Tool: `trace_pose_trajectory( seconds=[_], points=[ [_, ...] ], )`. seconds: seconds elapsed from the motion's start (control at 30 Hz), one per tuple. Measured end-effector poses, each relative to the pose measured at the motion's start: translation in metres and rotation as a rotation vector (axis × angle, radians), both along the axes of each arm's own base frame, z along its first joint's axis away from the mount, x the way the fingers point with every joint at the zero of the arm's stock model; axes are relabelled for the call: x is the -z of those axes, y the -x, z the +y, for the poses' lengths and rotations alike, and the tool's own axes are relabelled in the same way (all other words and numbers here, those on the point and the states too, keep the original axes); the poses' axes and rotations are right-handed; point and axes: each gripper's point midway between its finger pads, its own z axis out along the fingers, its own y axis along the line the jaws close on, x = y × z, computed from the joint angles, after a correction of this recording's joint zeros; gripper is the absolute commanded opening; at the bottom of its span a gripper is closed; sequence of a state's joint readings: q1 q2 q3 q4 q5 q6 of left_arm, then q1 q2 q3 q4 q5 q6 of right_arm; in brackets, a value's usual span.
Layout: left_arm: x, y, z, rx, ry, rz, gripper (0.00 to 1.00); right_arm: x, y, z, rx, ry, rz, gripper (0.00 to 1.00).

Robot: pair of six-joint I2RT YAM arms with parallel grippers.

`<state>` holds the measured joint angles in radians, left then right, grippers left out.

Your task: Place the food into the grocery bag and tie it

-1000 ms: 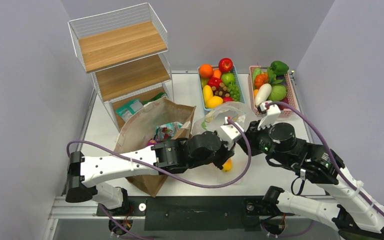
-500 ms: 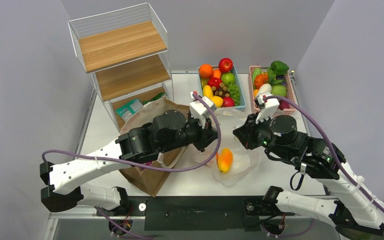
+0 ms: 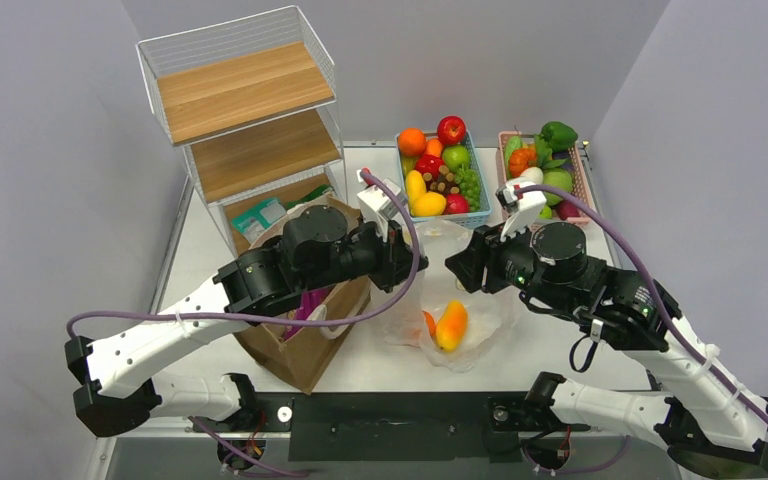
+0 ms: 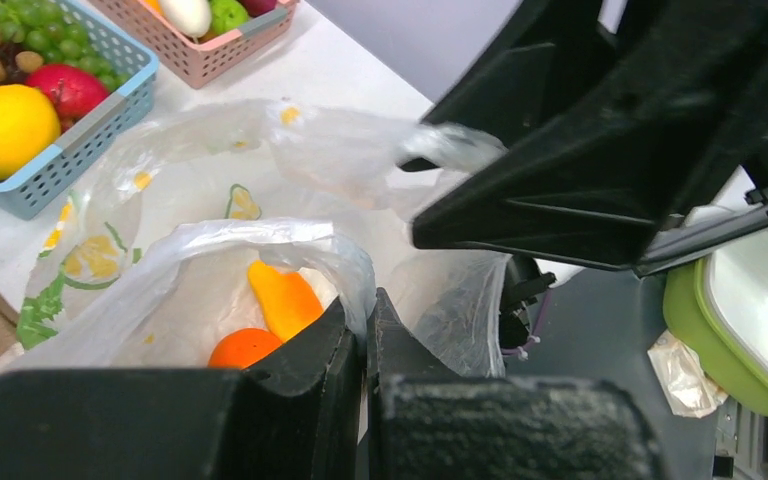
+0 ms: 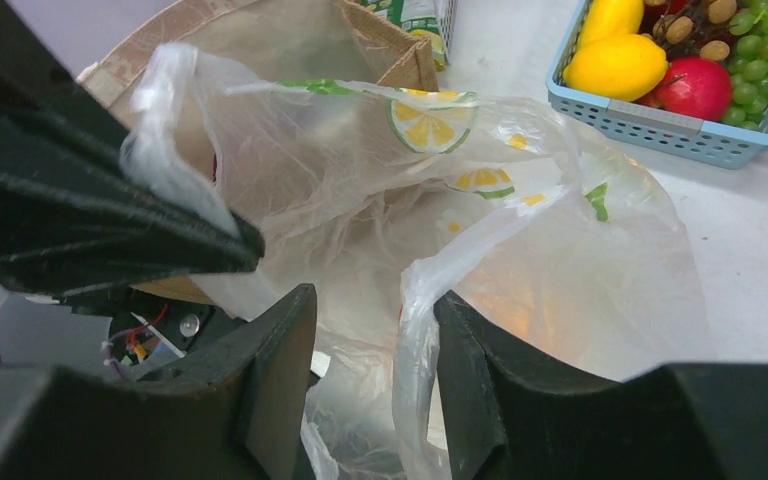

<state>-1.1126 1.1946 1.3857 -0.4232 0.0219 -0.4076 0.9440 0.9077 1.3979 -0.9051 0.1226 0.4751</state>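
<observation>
The grocery bag (image 3: 480,305), thin clear plastic with lemon prints, is open between my grippers. Inside it are a yellow-orange fruit (image 3: 450,325) and a small orange fruit (image 3: 428,322); both also show in the left wrist view, the yellow-orange fruit (image 4: 282,298) and the orange one (image 4: 243,347). My left gripper (image 3: 407,268) is shut on a fold of the bag's rim (image 4: 290,235). My right gripper (image 3: 460,268) is open, and a strip of the bag (image 5: 415,330) hangs between its jaws, against the right finger (image 5: 480,360). A purple packet (image 3: 310,305) shows in the brown paper bag.
A brown paper bag (image 3: 295,350) stands left of the plastic bag, under my left arm. A wire shelf with wooden boards (image 3: 245,110) is at the back left. A blue basket (image 3: 477,210) and a pink basket (image 3: 582,190) of fruit and vegetables are at the back.
My left gripper has moved back and to the left, pulling the bag's rim with it. My right gripper has shifted left. The bag has been lifted open and the fruits now show more.
</observation>
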Motion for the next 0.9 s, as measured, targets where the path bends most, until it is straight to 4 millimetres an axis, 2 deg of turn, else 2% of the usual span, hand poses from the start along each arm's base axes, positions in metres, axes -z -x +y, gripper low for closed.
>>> trace_pose_trajectory(
  seconds=[0.13,0.23,0.47,0.7,0.8,0.9],
  points=[
    [0.003,-0.012,0.006,-0.024,0.003,0.019,0.0,-0.005,0.002,0.001,-0.024,-0.003,-0.013,0.43],
    [0.001,-0.014,0.006,-0.008,0.016,0.03,0.0,-0.016,0.004,0.002,-0.038,-0.022,-0.03,0.44],
    [-0.004,0.005,0.0,0.112,0.045,0.051,0.0,-0.03,0.005,0.016,-0.095,-0.059,-0.055,0.44],
    [-0.002,0.011,0.0,0.153,0.052,0.059,0.0,-0.022,0.002,0.035,-0.149,-0.037,-0.027,0.44],
    [0.001,0.009,0.003,0.146,0.049,0.062,0.0,-0.019,0.002,0.034,-0.153,-0.021,-0.029,0.49],
    [0.0,0.008,0.006,0.138,0.052,0.059,0.0,-0.017,0.001,0.021,-0.125,0.023,-0.047,0.66]
  ],
)
